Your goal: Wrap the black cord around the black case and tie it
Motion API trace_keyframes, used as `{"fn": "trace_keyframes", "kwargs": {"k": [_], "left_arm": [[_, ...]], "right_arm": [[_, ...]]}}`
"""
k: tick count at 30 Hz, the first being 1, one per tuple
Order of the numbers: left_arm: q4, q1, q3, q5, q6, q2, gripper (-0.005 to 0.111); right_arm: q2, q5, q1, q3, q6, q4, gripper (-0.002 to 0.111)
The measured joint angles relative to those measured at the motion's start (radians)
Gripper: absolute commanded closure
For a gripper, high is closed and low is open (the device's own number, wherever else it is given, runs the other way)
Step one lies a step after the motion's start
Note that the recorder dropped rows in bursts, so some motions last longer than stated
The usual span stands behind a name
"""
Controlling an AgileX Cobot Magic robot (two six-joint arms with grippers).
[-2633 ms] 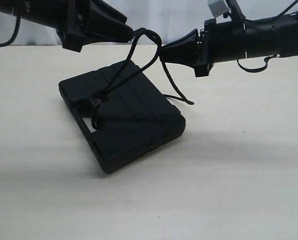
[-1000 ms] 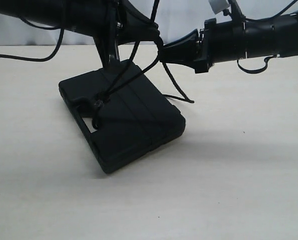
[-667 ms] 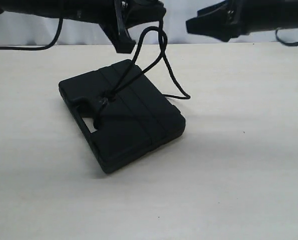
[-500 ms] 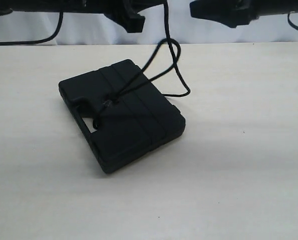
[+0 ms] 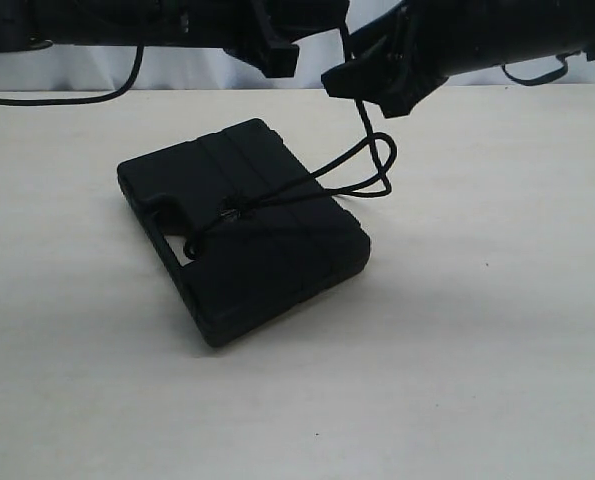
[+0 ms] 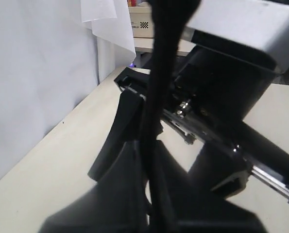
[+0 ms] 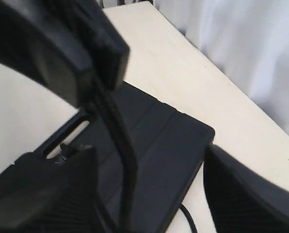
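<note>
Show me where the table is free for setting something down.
Free: the table in front of the black case, and the wide stretch right of it. Crowded: above and behind the case, where the black cord runs up between the left gripper and right gripper.

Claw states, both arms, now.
Left claw: closed on the black cord.
Right claw: open, holding nothing.

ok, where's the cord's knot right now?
Exterior view, left of centre: the knot sits on top of the black case, right beside its handle slot; the black cord runs off rightward from it.
</note>
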Motion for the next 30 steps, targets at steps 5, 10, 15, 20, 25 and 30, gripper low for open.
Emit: {"fn": "trace_keyframes", "kwargs": {"k": [5,10,15,20,25,30], "left_arm": [[0.0,0.0,0.0,-0.052,0.0,0.0,0.107],[0.0,0.0,0.0,-0.067,0.0,0.0,0.107],[0.0,0.0,0.0,-0.067,0.0,0.0,0.107],[0.0,0.0,0.0,-0.067,0.0,0.0,0.107],[0.0,0.0,0.0,-0.067,0.0,0.0,0.107],[0.0,0.0,0.0,-0.026,0.0,0.0,0.107]], "right_arm": [[0.0,-0.019,0.0,0.0,0.036,-0.115,0.062],[0.0,-0.015,0.0,0.0,0.051,-0.164,0.102],[0.007,0.027,0.0,0.0,0.059,-0.152,0.104],[0.011,0.036,0.0,0.0,0.066,-0.137,0.084],[0.011,0.037,0.0,0.0,0.088,-0.133,0.075],[0.011,0.037,0.0,0.0,0.091,-0.133,0.077]]}}
